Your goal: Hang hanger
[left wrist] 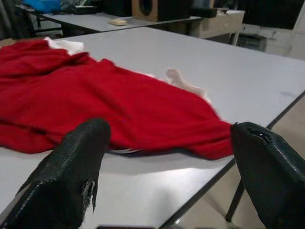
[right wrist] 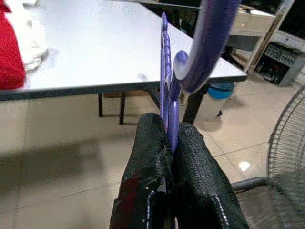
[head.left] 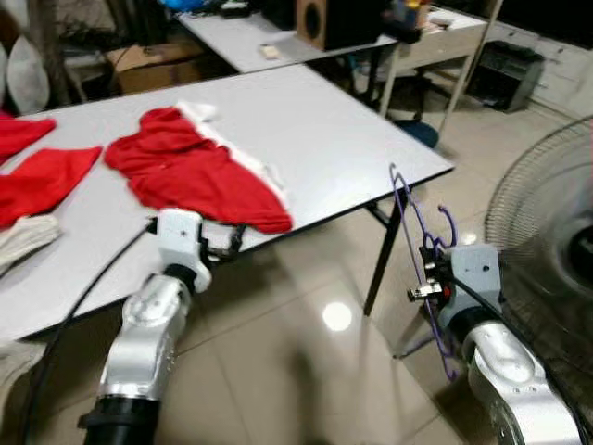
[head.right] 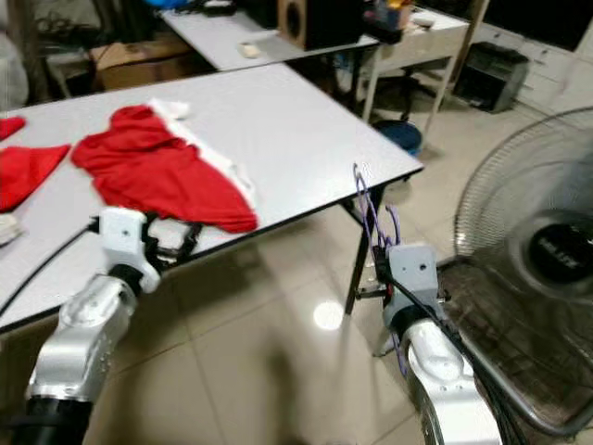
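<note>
1. We see a room with a glossy beige tiled floor and a long grey-topped bench on dark legs, with a second bench behind it carrying a wooden speaker box.
2. We note a red garment with white trim lying crumpled near the bench's front edge; further red cloth lies toward the robot's left.
3. We find the left hand at the bench's front edge, just before the red garment, fingers spread wide with nothing between them.
4. We find the right hand off the bench corner, above the floor, fingers closed tight on a purple plastic hanger, which stands roughly upright.
5. We see a round wire-caged standing fan on the robot's right, near the right arm.
</note>
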Motion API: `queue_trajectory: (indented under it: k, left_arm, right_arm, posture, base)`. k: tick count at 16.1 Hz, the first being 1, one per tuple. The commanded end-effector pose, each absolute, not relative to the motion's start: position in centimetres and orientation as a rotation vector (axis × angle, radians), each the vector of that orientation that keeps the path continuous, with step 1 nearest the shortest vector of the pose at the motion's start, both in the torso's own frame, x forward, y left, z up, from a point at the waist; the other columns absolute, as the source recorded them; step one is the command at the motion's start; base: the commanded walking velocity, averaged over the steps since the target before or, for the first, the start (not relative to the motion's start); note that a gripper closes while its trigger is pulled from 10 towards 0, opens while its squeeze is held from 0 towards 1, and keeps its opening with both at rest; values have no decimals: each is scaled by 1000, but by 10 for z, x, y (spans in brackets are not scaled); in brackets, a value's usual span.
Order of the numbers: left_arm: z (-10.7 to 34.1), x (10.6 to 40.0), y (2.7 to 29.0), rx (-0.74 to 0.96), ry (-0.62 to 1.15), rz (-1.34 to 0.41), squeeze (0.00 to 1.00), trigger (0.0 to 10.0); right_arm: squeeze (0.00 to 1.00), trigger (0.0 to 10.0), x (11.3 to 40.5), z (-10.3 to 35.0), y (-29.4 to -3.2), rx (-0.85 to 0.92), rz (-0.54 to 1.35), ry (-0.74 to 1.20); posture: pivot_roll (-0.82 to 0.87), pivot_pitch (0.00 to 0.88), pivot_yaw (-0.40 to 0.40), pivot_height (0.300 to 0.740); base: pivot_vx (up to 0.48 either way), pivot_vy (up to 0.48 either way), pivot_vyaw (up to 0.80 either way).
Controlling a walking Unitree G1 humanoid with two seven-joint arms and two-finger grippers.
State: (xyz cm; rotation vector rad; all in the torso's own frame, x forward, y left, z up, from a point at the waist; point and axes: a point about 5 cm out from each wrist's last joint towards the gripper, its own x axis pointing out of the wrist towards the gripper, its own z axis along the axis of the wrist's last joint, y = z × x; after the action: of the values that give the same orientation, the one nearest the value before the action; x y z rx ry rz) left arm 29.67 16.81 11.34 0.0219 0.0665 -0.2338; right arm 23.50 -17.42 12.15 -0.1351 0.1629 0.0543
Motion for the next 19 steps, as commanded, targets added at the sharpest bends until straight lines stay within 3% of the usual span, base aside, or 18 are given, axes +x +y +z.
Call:
queue_trajectory:
  k: [1,9,13,19]
  left_arm:
    - [119,301,157,34,41,-266,0,10000]
    - [120,307,142,40,23,-344,0,10000]
    - [118,313,134,18,20,-357,0,10000]
    - [111,312,143,9,24,-303,0,10000]
  right_arm:
    - [0,10000,238,124,-180,-105,31,142]
    - [0,10000,246,126,-180,-108,-4,91]
    - [0,10000,241,131,-181,-169,26,86]
    - [0,10000,246,132,-179,-247,93,89]
  posture:
    - [-188,0,30,740]
    - [-215,0,74,740]
    - [-268,0,91,740]
    - [-267,0,56,740]
  base:
    - [0,0,0]
    - [0,0,0]
    - [308,0,0]
    - [327,0,133]
